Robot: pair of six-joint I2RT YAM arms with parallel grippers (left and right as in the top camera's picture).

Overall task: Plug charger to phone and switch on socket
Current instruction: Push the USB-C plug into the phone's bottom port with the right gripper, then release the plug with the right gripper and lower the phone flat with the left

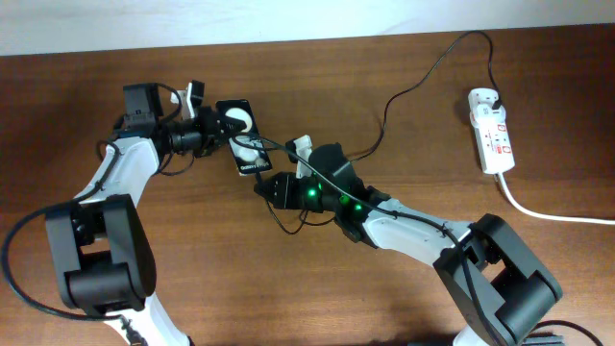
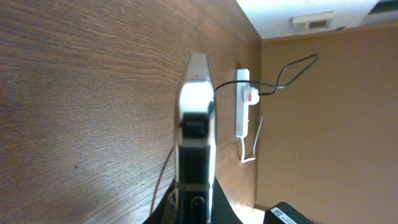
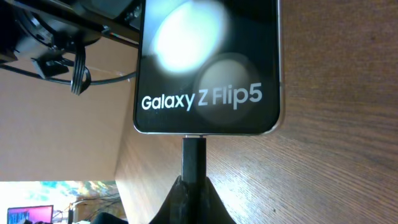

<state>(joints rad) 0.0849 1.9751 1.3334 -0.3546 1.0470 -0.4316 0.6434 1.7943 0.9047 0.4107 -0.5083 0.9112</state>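
The black phone (image 1: 242, 136) is tilted above the table, held at its far end by my left gripper (image 1: 213, 127), which is shut on it. In the left wrist view its thin edge (image 2: 195, 130) runs away from the jaws. My right gripper (image 1: 272, 185) is shut on the charger's connector tip (image 3: 193, 155), which meets the phone's lettered end (image 3: 206, 68). The black charger cable (image 1: 404, 91) runs right to its plug in the white socket (image 1: 491, 131). The socket also shows in the left wrist view (image 2: 243, 102).
The socket's thick white cord (image 1: 553, 213) runs off the right edge of the wooden table (image 1: 288, 288). The charger cable loops between the phone and the socket. A pale wall lies beyond the table's far edge.
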